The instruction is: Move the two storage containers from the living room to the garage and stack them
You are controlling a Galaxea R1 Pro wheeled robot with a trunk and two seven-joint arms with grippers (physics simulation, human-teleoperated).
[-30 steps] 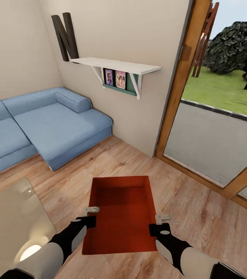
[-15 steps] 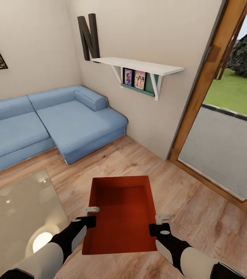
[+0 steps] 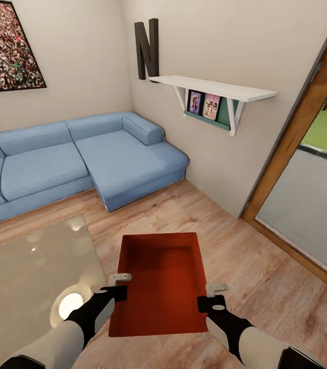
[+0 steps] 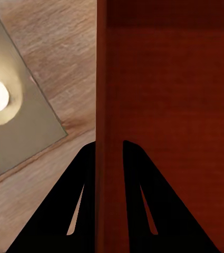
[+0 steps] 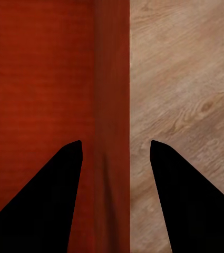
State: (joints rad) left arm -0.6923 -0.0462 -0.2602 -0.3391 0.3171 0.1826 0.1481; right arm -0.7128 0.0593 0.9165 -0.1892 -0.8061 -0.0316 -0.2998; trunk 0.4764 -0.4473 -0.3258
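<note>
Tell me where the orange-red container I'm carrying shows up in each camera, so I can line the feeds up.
Head view: the storage container sits low and central, open top up, left gripper and right gripper on its long sides.
Left wrist view: its side wall runs between the two fingers.
Right wrist view: its opposite wall runs between the fingers.
Shared landmark: the wood plank floor.

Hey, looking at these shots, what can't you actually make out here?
- Storage container underside: hidden by its own walls, head view.
- Right tool: whether its fingers pinch the wall is unclear; a gap shows, right wrist view.
- Pictures on the shelf: too small, head view.
- Sofa: cut off by the edge.
</note>
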